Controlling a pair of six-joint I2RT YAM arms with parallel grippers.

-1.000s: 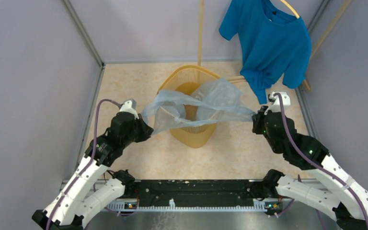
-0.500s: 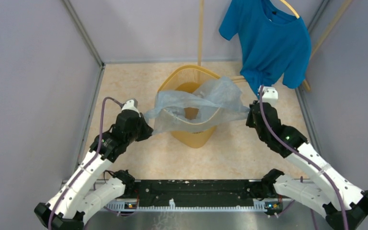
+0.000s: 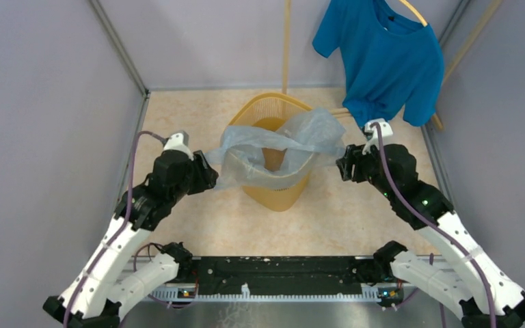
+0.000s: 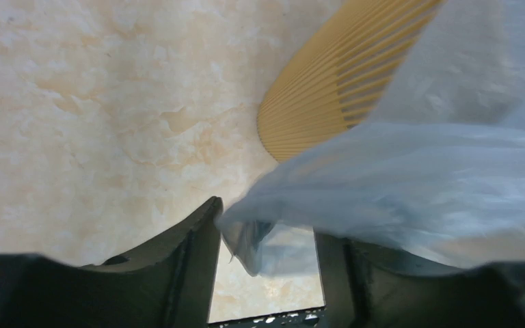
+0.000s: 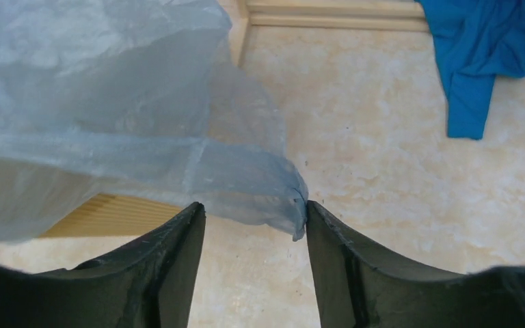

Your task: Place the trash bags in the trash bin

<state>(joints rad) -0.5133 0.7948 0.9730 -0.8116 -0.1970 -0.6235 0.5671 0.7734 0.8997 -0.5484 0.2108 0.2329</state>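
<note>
Two grippers flanked the trash bin (image 3: 277, 195): left gripper (image 3: 208, 175) at its 9 o'clock, right gripper (image 3: 342, 164) at 3 o'clock. Both stood with jaws parted, nothing pinched. The trash bag (image 3: 284, 140) lay draped across the bin's rim, its corners touching both.

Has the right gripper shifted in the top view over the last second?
Yes. The right gripper has moved leftward in the top view, closing in on the right side of the trash bin, which has stayed put.

your top view looks down from above and behind — both wrist views sit close, all sharing the trash bags (image 3: 311, 133).
</note>
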